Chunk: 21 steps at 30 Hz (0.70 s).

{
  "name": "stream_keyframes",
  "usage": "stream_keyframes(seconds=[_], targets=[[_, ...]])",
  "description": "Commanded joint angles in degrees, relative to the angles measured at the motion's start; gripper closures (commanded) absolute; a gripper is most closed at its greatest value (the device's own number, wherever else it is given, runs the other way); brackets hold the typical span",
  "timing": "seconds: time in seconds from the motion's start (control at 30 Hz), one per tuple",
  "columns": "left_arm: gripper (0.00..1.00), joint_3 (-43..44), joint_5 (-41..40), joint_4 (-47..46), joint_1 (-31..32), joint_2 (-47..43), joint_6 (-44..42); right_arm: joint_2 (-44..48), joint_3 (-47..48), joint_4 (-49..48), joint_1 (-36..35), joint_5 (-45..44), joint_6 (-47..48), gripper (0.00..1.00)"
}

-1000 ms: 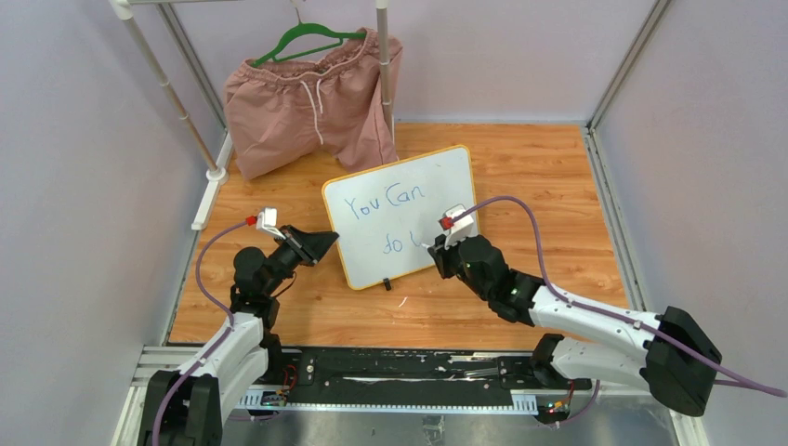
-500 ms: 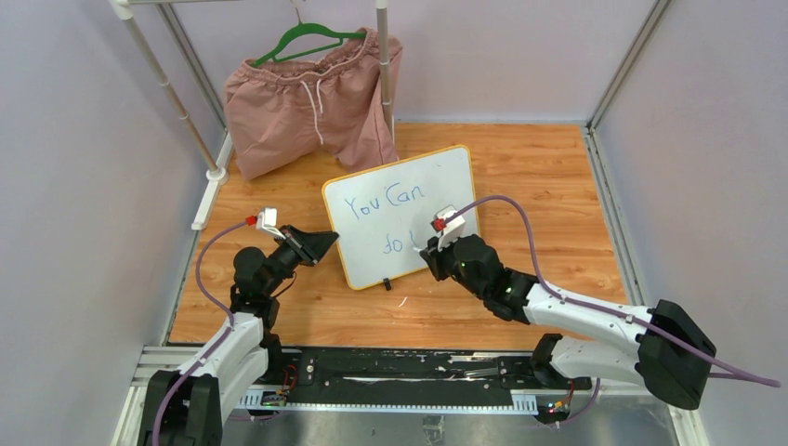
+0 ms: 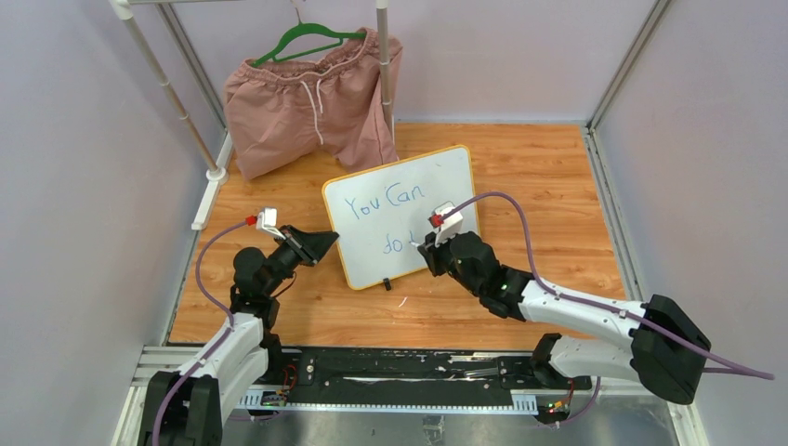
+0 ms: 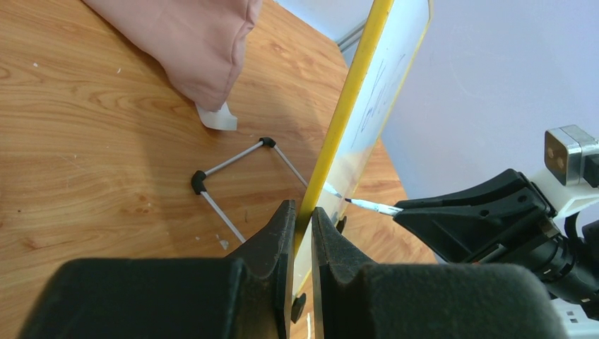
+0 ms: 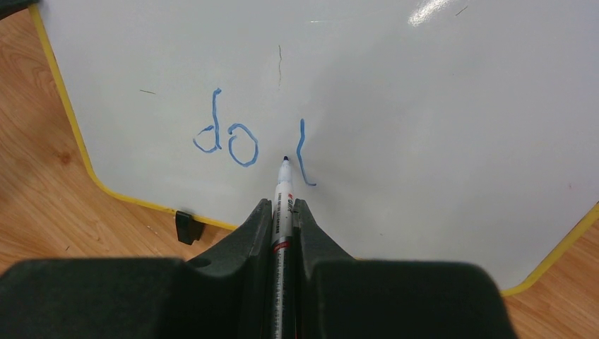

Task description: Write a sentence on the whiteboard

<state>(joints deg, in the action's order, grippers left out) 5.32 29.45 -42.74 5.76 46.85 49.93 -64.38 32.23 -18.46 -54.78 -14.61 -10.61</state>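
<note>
The whiteboard stands tilted on the wooden floor, yellow-framed, with black feet. The sentence so reads "You Can" above "do" and one curved stroke. My left gripper is shut on the board's left yellow edge, fingers on either side. My right gripper is shut on a white marker. Its tip sits on or just off the board, between "do" and the stroke. The marker also shows in the left wrist view.
Pink shorts hang on a green hanger from a white rack behind the board. The board's wire stand rests on the floor behind it. Pale lavender walls and frame posts enclose the wooden floor.
My right gripper has shifted a little to the left along the lower line with the marker. The left gripper and the board have not moved.
</note>
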Motion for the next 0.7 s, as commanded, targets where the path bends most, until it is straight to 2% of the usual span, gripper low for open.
stream_keyframes(seconds=[0.0,0.67], targets=[[1.00,-0.39,0.52,-2.52,0.30,-1.06,0.52,-0.93,2.17,-1.63,-0.64,-2.22,0.18,1.00],[1.00,-0.43,0.52,-2.57,0.31,-1.09,0.52,0.48,0.87,1.03,0.97,-6.28,-0.64,1.00]])
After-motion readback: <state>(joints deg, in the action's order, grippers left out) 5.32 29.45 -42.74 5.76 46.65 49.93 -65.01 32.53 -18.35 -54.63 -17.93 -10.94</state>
